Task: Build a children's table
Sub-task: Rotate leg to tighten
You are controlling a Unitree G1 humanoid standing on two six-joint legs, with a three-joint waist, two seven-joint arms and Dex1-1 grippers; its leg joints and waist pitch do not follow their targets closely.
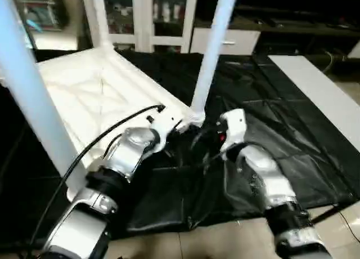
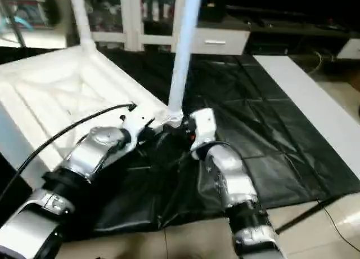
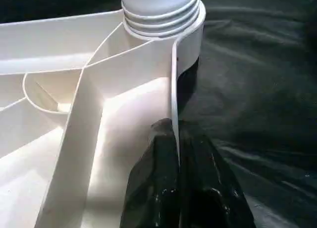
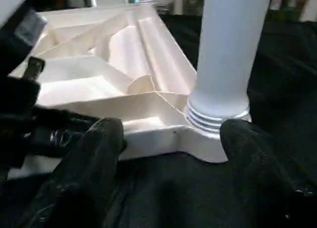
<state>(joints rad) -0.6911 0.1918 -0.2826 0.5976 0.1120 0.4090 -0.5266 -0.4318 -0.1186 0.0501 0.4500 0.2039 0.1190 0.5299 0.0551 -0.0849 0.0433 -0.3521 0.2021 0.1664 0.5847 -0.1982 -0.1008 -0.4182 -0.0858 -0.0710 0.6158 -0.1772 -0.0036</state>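
Here the children's table lies upside down on a black crinkled sheet spread over a table top, its white plastic top turned so the X-ribbed underside faces up. Three tapered white tube legs stand in its round corner sockets: one close and large at the near left, one at the far corner, and one at the near right corner, its ridged threaded collar seated in the socket. The step in hand looks to be the seating of that near right leg, with the top steadied meanwhile. The plastic is smooth, glossy and thin-walled, the ribs upright and sharp-edged; the sheet is shiny and creased.

The left pincer is clamped on the thin rim wall of the top, just beside that socket, one black finger on each face of the wall. The right pincer stands wide apart, its fingers either side of the socket's base and holding nothing. Next, I judge, it must close round the leg and twist it home, or fetch the fourth leg.
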